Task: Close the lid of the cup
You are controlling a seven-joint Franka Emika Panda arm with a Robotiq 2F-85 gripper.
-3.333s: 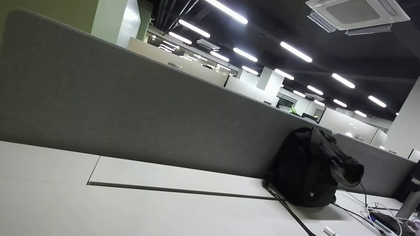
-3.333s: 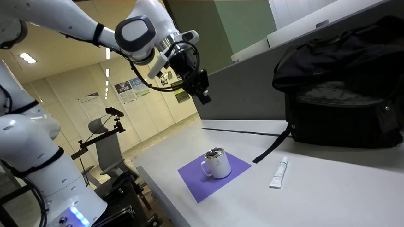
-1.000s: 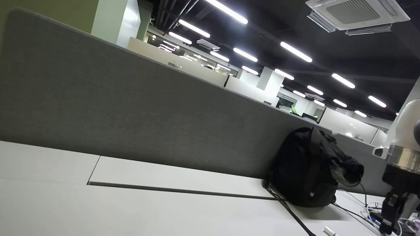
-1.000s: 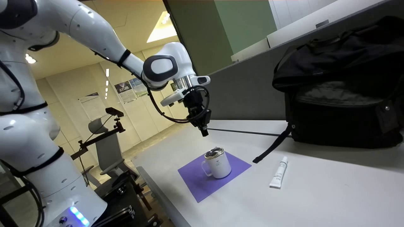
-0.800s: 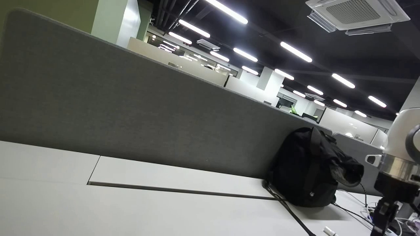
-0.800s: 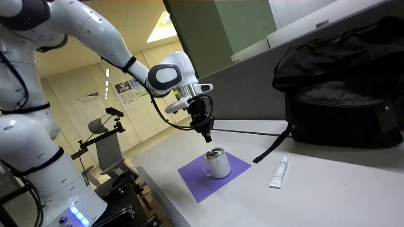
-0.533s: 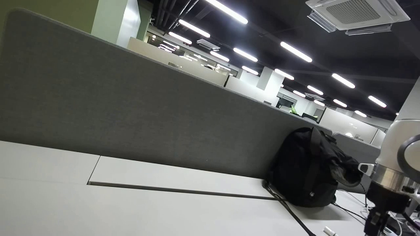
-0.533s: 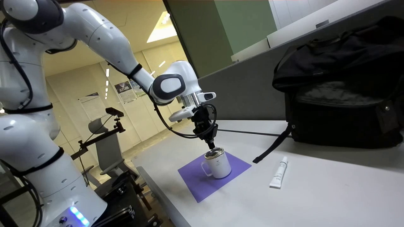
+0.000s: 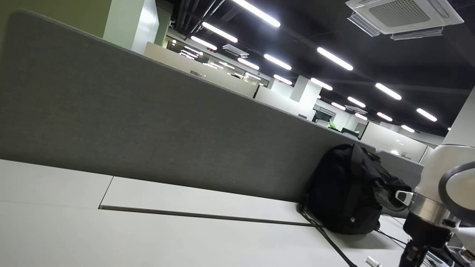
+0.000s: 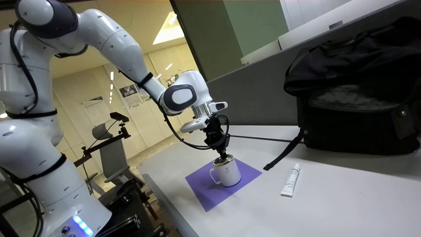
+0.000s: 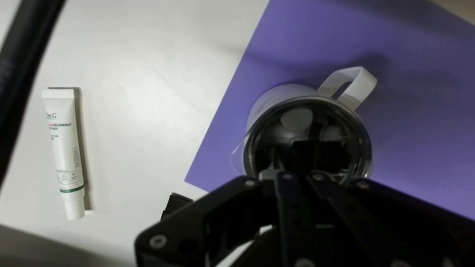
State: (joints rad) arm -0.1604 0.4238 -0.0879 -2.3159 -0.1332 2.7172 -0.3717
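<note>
In an exterior view, near the grey-trimmed edge of the worktop (image 10: 250,210): a white cup (image 10: 230,174), upright on a purple sheet (image 10: 204,194), lid (image 10: 218,162) seated on top; directly above, at the end of a white robot arm (image 10: 125,46), the gripper (image 10: 223,157), clenched, tips at the lid, contact impossible to confirm. Farther from the trimmed edge, a white tube (image 10: 290,181), flat, cap (image 10: 297,166) toward the far edge; near the far edge, a black backpack (image 10: 355,121). In an exterior view, a grey partition (image 9: 167,129) behind the far edge, with a slot (image 9: 204,216) along that edge; gripper tips at the lower border, cut off. In the wrist view, fingers (image 11: 287,200) side by side over part of the dark, glossy lid; cup handle (image 11: 365,83) clear of the gripper; tube well apart, on bare worktop.
</note>
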